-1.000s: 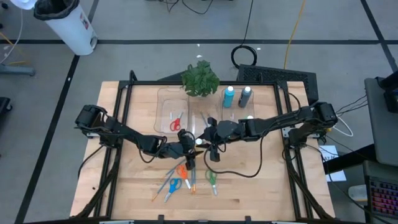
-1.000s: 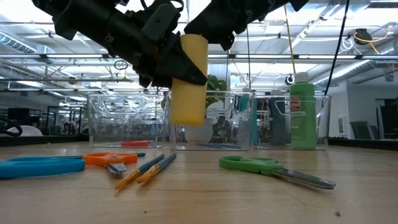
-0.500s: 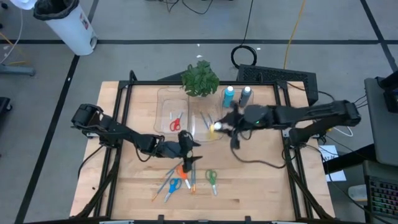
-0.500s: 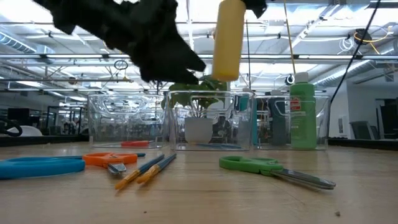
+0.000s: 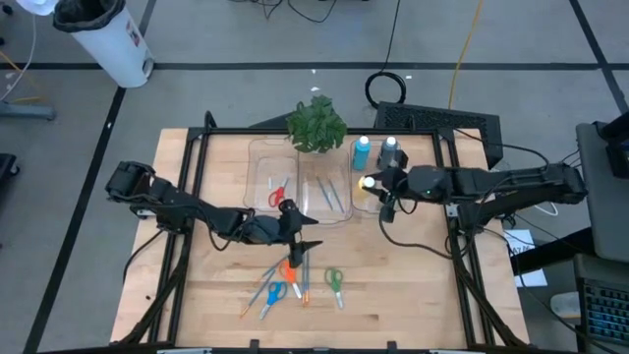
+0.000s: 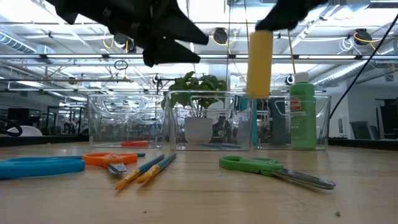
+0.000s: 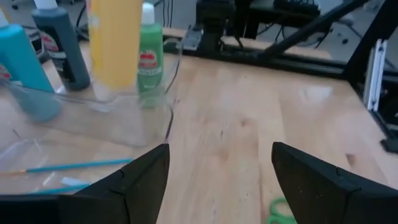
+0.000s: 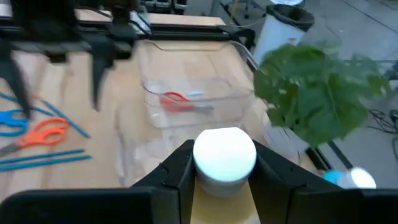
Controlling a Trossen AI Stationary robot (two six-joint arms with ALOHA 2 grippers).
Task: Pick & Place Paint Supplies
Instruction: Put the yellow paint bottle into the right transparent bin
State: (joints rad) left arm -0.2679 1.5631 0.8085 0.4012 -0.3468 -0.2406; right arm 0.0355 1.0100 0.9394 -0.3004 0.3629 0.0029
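Rightward since half a second ago, the right hand (image 5: 376,184) has carried the yellow bottle (image 6: 259,63) from above the middle bin to above the right bin (image 5: 376,202).

Pinched upright by that hand, the bottle shows a white cap (image 8: 224,153); in the low view the fingers cover its top, and the hand itself is largely hidden there. The left hand (image 7: 217,174), fingers spread and holding nothing, hovers over the worktop (image 5: 393,295) above the orange scissors (image 5: 289,269), blue scissors (image 6: 37,165), green scissors (image 6: 267,168) and brushes (image 6: 146,170).
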